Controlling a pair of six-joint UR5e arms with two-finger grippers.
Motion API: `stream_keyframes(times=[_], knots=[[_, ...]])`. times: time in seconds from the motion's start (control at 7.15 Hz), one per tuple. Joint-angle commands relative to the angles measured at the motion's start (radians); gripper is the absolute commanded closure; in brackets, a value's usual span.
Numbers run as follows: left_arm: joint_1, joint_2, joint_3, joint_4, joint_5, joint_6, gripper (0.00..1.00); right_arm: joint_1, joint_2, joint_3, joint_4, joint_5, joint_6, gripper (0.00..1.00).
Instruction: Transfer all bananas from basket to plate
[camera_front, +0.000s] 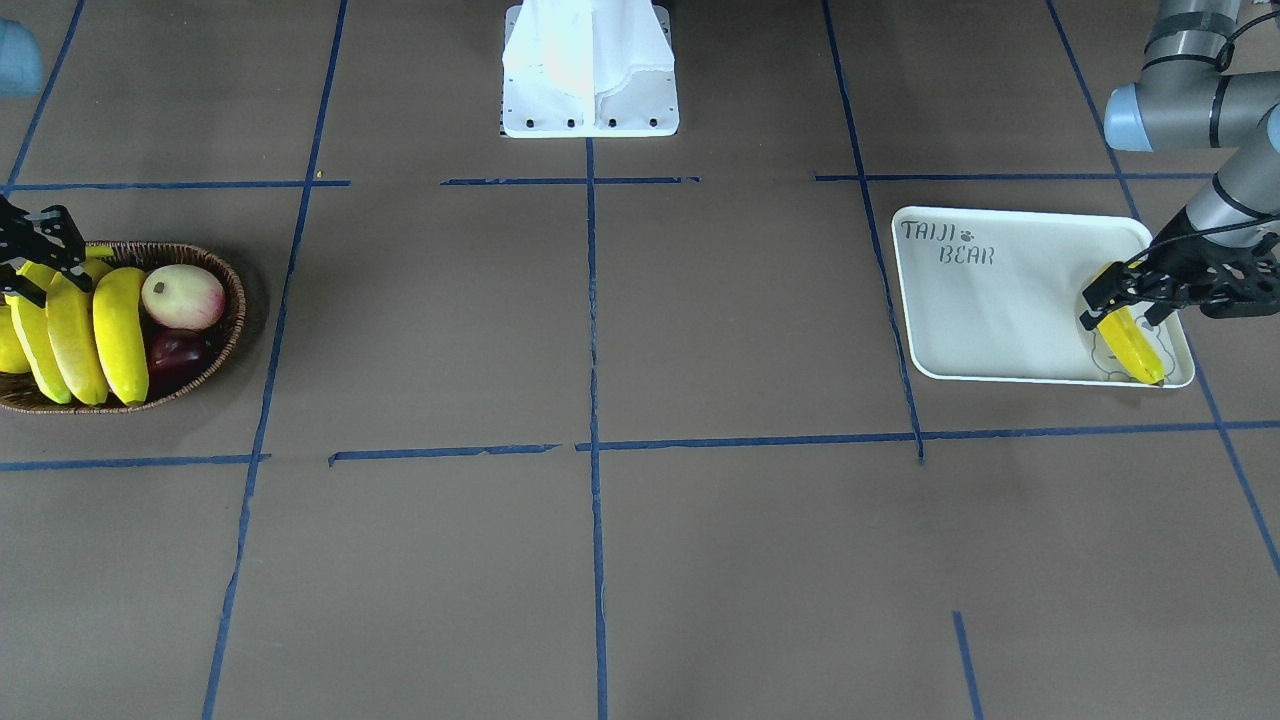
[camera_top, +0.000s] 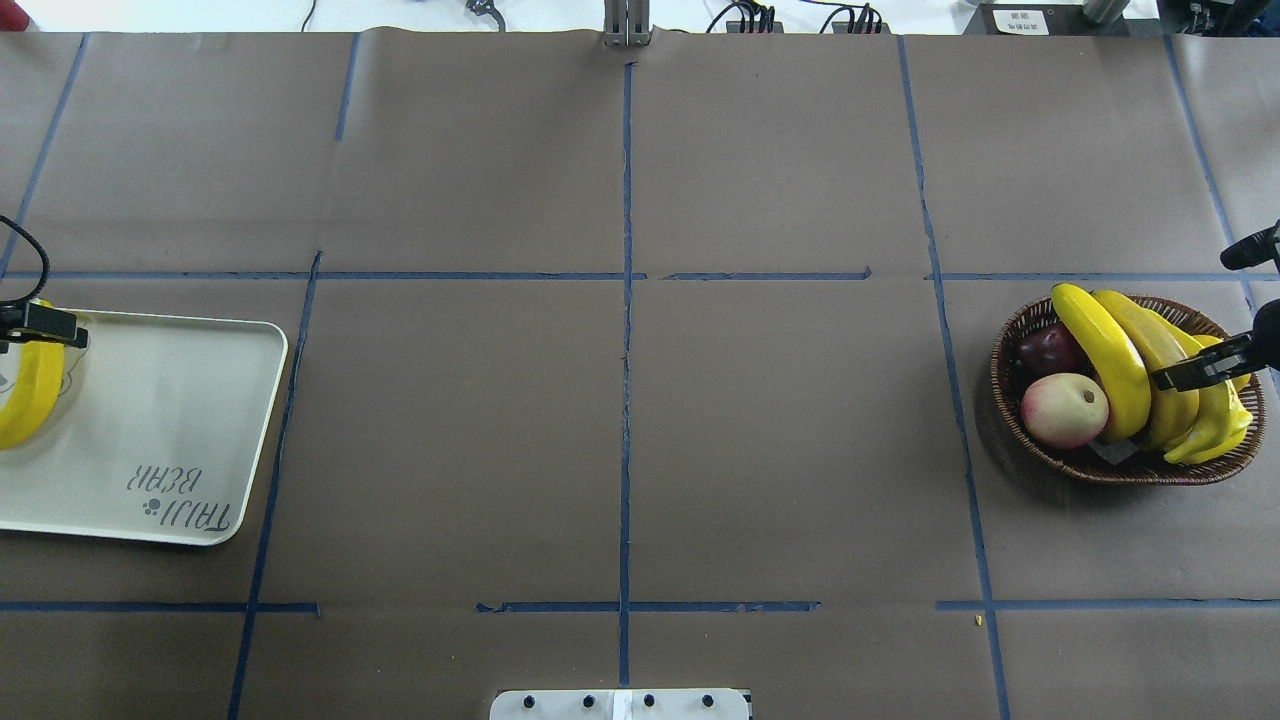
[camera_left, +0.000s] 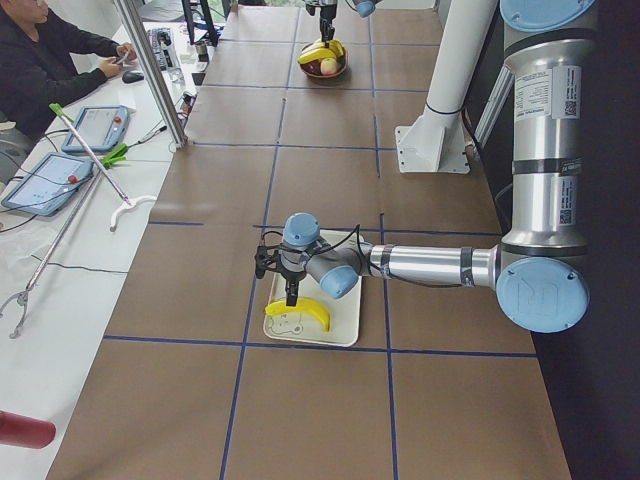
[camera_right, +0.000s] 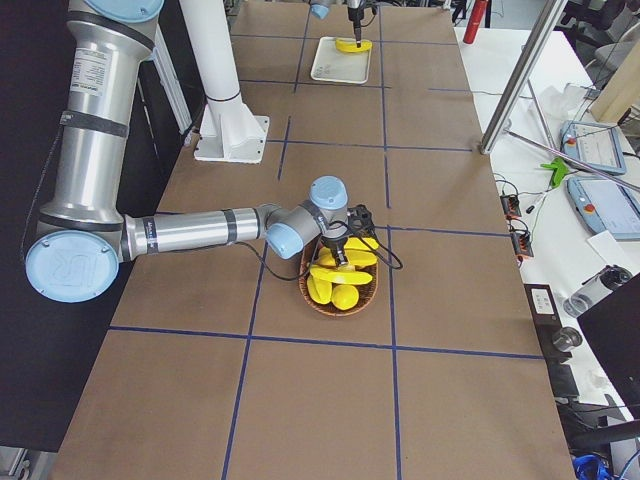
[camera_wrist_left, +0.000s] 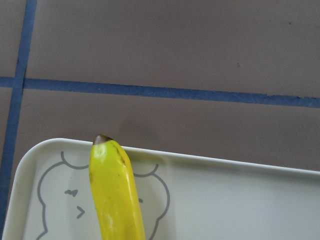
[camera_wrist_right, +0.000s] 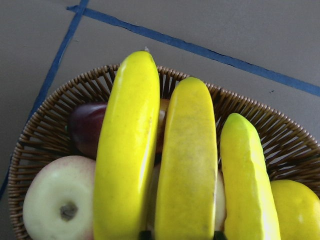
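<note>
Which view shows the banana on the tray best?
Exterior front-facing: banana clear on the plate, over the bear drawing, left gripper at one end. Overhead crops it at the edge; left wrist shows only part of it; side views show it small.

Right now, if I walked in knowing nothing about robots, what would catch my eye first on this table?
Bright yellow stands out against the brown table: several bananas are heaped in a wicker basket at one end, with the right gripper right over them. At the other end, a single banana lies on a white plate, across its bear drawing, with the left gripper at one end of it.
</note>
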Motion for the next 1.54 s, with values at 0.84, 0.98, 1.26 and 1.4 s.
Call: stream_keyframes(times=[0.84, 0.98, 1.26, 1.4], knots=[[-0.001, -0.007, -0.002, -0.002, 0.000, -0.021, 0.00, -0.003, 0.001, -0.009, 0.000, -0.020, 0.001, 0.48], [-0.001, -0.007, -0.002, -0.002, 0.000, -0.021, 0.00, -0.003, 0.001, -0.009, 0.000, -0.020, 0.001, 0.45], [-0.001, -0.007, -0.002, -0.002, 0.001, -0.021, 0.00, -0.003, 0.001, -0.009, 0.000, -0.020, 0.001, 0.45], [-0.001, -0.007, -0.001, -0.002, 0.000, -0.021, 0.00, -0.004, 0.001, -0.011, 0.000, -0.021, 0.001, 0.45]])
